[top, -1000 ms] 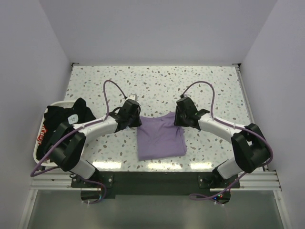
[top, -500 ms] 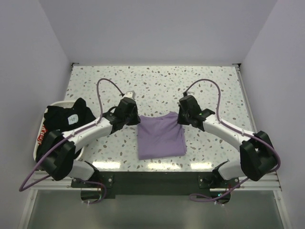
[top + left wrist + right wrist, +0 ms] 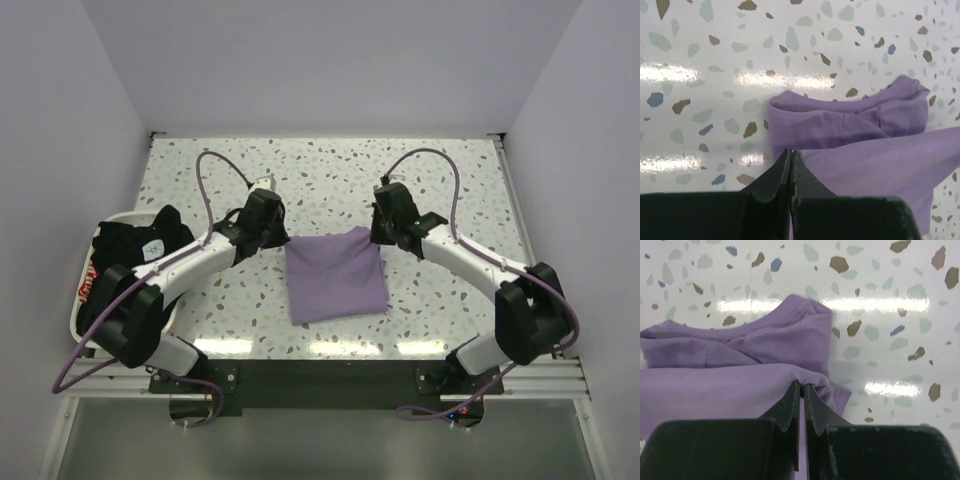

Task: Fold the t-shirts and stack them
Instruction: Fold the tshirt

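Since a second ago both arms are reaching farther out over the desk (image 3: 450, 170), and the lavender t-shirt (image 3: 335, 278) is now lying a little farther from the bases, its far edge drawn straighter. It is resting folded into a rough rectangle between the two arms, near the middle of the speckled surface.

The left claw (image 3: 282, 240) is pinching the shirt's far left corner, jaws pressed together with almost no gap; from the left wrist camera the closed tips are sitting right at the edge of the upper layer, with the folded collar part showing beyond them. The right claw (image 3: 378, 232) is gripping the far right corner the same way, jaws closed, and in the right wrist view the cloth is bunching up around its tips.

Well apart on the left, the black t-shirts (image 3: 140, 243) are lying heaped in the white tray (image 3: 74, 318), one showing a red-and-white print at the tray's left side.
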`<state>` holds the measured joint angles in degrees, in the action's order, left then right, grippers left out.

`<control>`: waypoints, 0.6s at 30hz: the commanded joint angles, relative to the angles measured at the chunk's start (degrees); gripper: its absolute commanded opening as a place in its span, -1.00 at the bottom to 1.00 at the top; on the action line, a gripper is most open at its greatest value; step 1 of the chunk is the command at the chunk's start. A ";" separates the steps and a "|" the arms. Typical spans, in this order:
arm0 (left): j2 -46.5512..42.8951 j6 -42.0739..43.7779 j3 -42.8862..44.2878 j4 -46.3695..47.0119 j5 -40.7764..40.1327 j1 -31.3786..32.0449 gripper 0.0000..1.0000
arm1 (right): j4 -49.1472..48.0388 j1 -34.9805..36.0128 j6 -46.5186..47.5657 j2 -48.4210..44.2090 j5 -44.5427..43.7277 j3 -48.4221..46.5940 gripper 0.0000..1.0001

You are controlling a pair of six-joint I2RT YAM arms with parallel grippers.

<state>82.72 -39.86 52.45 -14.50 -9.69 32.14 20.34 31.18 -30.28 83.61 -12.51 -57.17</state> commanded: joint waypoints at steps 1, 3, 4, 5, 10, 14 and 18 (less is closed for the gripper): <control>5.93 0.22 4.33 3.77 -2.35 -4.18 -1.00 | -4.77 -2.95 3.29 6.63 -0.32 -6.01 -1.00; 10.94 0.04 6.87 3.87 -1.65 -5.77 -1.00 | -5.65 -4.37 3.74 11.98 1.69 -8.30 -1.00; 12.28 -0.05 7.58 4.91 -0.69 -7.17 -1.00 | -7.14 -5.59 4.26 13.66 2.83 -10.40 -1.00; 13.34 -0.22 8.45 5.62 -0.68 -7.61 -1.00 | -7.59 -6.21 4.44 15.16 4.24 -11.55 -1.00; 17.65 -0.31 11.88 7.91 1.16 -9.99 -1.00 | -7.24 -9.46 4.88 23.42 7.32 -19.38 -0.95; 20.55 0.57 17.59 5.72 1.08 -10.25 -1.00 | -4.61 -10.35 5.32 25.81 8.29 -24.30 -0.85; 22.49 1.71 20.85 3.52 1.52 -10.34 -0.91 | -2.07 -10.44 6.64 26.51 8.03 -27.46 -0.20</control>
<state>104.40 -39.66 69.84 -10.52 -7.66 22.65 16.71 21.17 -25.87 110.41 -3.86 -80.29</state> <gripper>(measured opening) 0.027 0.341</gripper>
